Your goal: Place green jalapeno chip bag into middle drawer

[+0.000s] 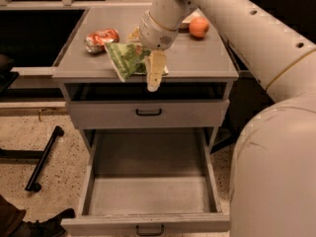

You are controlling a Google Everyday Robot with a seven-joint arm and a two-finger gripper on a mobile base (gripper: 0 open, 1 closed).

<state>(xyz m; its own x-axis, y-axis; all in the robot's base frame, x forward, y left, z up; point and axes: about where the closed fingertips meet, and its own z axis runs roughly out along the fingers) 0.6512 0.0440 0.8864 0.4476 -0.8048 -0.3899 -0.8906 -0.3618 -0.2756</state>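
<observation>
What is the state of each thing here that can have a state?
middle drawer: pulled open.
upper drawer: shut.
green jalapeno chip bag: lying on the cabinet top.
red-orange drink can: on its side.
gripper: over the bag's right edge.

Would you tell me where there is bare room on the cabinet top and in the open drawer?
The drawer floor is bare throughout. On the top, the right front, between the orange and the front edge, is free. It is crowded mid-left: can, bag, and the pincer at the bag's right edge.
</observation>
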